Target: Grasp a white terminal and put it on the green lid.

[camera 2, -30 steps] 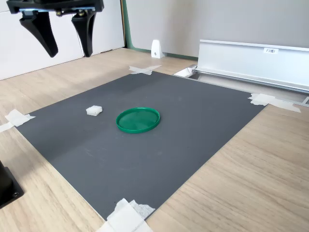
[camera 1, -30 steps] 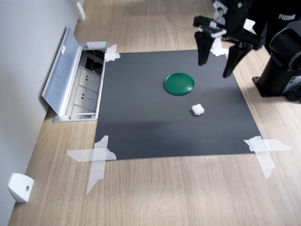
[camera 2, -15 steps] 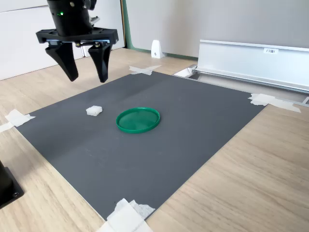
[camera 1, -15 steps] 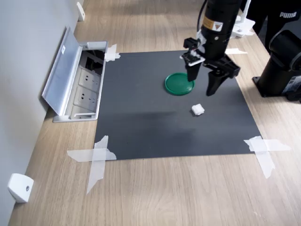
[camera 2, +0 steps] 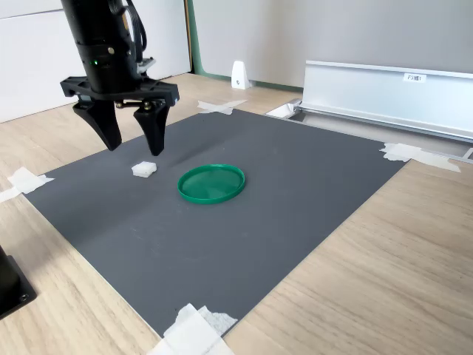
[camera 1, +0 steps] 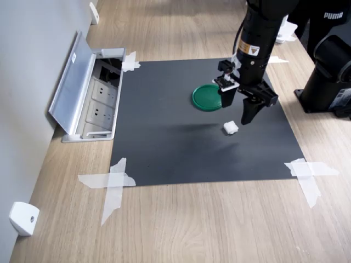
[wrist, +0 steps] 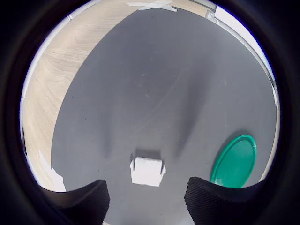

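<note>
**Lining up over the terminal**

Jaws spread wide and empty: my gripper (camera 1: 237, 114) hangs just above the white terminal (camera 1: 230, 128), which lies on the black mat (camera 1: 164, 137) close beside the green lid (camera 1: 208, 97) without touching it. In the wrist view the terminal (wrist: 147, 171) sits between the two fingertips (wrist: 84, 199), a little nearer one than the other, so I would centre first, then drop straight down until the tips bracket the block and close gently; so small a piece could squirt out if caught on a corner. The lid (camera 2: 211, 183) is near, so the carry should be short.

Tape crosses (camera 1: 112, 183) pin the mat's corners to a wooden table top. An open table socket box (camera 1: 90, 96) lies at the first exterior view's left, against a grey wall.
</note>
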Action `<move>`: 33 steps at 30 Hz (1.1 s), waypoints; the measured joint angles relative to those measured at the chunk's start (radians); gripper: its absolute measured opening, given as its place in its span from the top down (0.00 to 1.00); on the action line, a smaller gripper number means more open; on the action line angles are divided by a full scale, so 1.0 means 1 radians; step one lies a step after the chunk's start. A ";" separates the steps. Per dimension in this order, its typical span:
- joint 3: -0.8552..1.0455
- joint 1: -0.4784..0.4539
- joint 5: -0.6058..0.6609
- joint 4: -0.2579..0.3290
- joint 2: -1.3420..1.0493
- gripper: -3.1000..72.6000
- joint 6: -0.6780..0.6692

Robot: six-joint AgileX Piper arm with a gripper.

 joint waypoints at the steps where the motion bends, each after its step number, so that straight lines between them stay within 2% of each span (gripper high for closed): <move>1: 0.000 0.000 -0.004 0.005 0.014 0.05 0.000; 14: 0.000 0.001 -0.037 0.006 0.115 0.05 0.036; 20: -0.003 0.001 -0.042 -0.025 0.126 0.05 0.058; 26: -0.024 0.001 -0.041 -0.032 0.126 0.05 0.063; 33: -0.024 0.085 -0.039 -0.055 0.126 0.06 0.082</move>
